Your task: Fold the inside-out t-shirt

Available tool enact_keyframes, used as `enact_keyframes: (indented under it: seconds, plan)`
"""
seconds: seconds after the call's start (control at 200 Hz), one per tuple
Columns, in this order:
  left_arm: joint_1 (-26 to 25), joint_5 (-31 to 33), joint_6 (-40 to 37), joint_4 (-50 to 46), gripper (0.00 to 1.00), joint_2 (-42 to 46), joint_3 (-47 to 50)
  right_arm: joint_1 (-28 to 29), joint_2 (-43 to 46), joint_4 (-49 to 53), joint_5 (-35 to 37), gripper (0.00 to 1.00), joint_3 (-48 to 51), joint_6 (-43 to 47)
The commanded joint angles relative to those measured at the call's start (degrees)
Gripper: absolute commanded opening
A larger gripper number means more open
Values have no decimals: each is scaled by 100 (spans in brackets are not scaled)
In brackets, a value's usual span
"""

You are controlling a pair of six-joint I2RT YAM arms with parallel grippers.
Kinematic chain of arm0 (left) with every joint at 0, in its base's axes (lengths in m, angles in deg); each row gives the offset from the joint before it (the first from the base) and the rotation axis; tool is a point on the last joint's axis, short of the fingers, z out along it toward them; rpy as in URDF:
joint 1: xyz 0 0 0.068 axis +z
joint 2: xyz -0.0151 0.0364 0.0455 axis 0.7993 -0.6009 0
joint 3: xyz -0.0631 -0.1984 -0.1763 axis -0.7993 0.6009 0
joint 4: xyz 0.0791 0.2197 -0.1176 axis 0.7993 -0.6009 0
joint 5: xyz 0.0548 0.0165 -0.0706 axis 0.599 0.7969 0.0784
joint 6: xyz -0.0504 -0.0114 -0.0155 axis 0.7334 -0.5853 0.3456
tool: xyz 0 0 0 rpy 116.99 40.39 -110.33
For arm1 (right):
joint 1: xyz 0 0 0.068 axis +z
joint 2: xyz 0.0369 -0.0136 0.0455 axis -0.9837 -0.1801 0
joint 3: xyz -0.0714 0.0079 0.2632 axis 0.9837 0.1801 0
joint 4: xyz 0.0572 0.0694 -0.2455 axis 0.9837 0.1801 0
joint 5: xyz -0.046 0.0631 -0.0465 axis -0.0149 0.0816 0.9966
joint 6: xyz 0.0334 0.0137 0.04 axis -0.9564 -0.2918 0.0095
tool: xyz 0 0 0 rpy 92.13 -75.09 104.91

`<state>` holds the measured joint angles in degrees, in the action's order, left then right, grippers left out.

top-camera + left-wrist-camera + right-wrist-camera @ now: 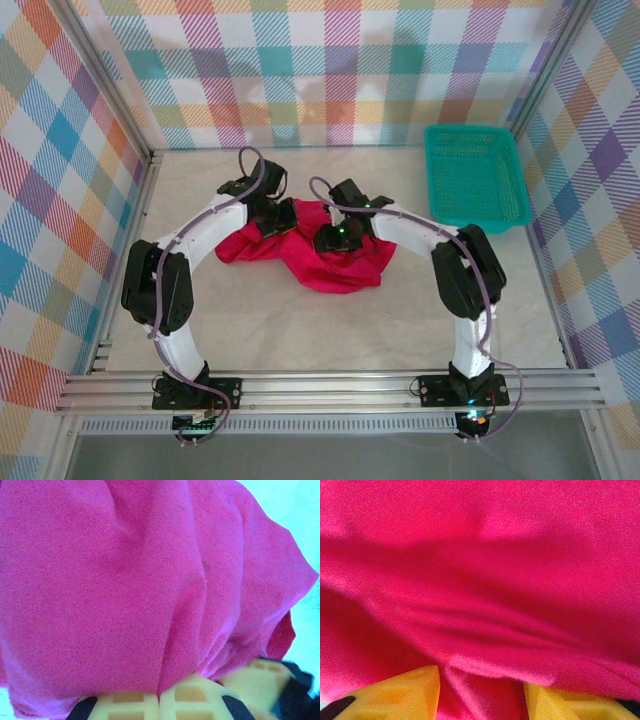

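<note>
The inside-out t-shirt [335, 268] is a bright red, crumpled heap in the middle of the table. My left gripper [276, 218] sits at the heap's upper left edge. In the left wrist view the yellow fingers [130, 700] meet, and a fold of the t-shirt [125, 580] runs into the seam between them, so the left gripper [160, 694] is shut on the cloth. My right gripper [336, 238] rests on top of the heap. In the right wrist view its yellow fingers [400, 692] stand apart, with the red t-shirt [485, 590] lying loose in the gap of the right gripper [482, 696].
A teal plastic basket [505, 205] stands at the back right corner of the table. Checked walls enclose the table [300, 330] on three sides, and a metal rail runs along the near edge by the arm bases.
</note>
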<state>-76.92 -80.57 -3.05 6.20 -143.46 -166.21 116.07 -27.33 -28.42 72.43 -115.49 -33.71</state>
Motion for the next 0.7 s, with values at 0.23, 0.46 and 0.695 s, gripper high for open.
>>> enact_keyframes:
  seconds: [0.23,0.46,0.695]
  plan:
    - [344,-167,-12,-188,1,357,-189,-54,135,999,320,0,-1415,440]
    - [634,-457,8,23,10,-216,-481,-151,1685,902,-909,0,-525,939]
    - [667,-501,-86,-124,0,-800,-775,-349,2958,-15,-1338,0,1562,1429]
